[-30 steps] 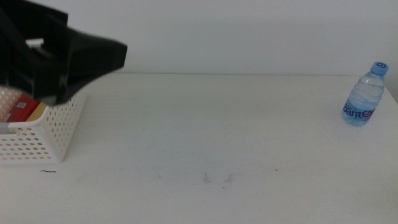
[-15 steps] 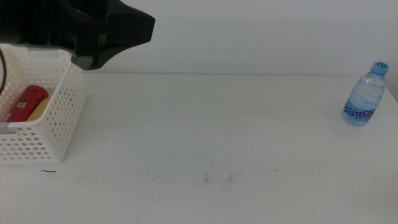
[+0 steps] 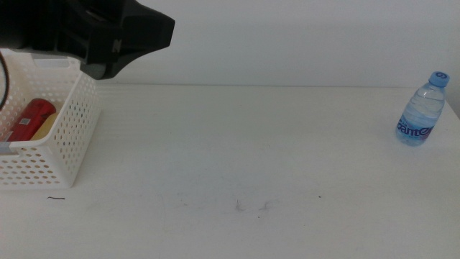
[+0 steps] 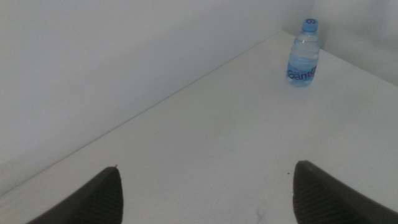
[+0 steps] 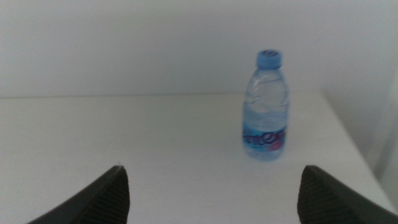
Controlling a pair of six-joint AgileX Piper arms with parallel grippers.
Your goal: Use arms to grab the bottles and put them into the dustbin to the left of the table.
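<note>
Left claw (image 3: 108, 36) hangs raised above the far rim of the dustbin (image 3: 68, 155), at the desk's left end in the middle view; seen there only as a dark wedge, jaw gap not readable. Its own wrist view settles it: the two dark jaws stand wide apart, nothing between them, bare desk (image 4: 236, 137) showing through the gap

Right claw (image 5: 211, 208) does not appear in the middle view. Its wrist view shows both jaws spread wide, holding nothing, pointed at the water bottle (image 5: 266, 106)

Water bottle: clear plastic, blue cap, blue label, standing upright. Middle view puts it at the far right corner of the desk (image 3: 422, 109), well apart from the left claw, with the whole width of the desk between them. Left wrist view catches the same bottle small and distant near the desk's far corner by the wall. Right wrist view has it much closer and larger, ahead of the open jaws and not touching them, slightly toward one jaw rather than centred in the gap

Dustbin: white, perforated sides, sits at the left edge of the desk. Only the middle view shows inside it: a red can (image 3: 27, 119) lying on its side, with a tan-yellow shape (image 3: 46, 125) just beside it, too little visible to identify. Neither wrist view shows the dustbin or its contents

Small dark marks (image 3: 251, 206) on the desk near its front middle, visible in the middle view
</note>
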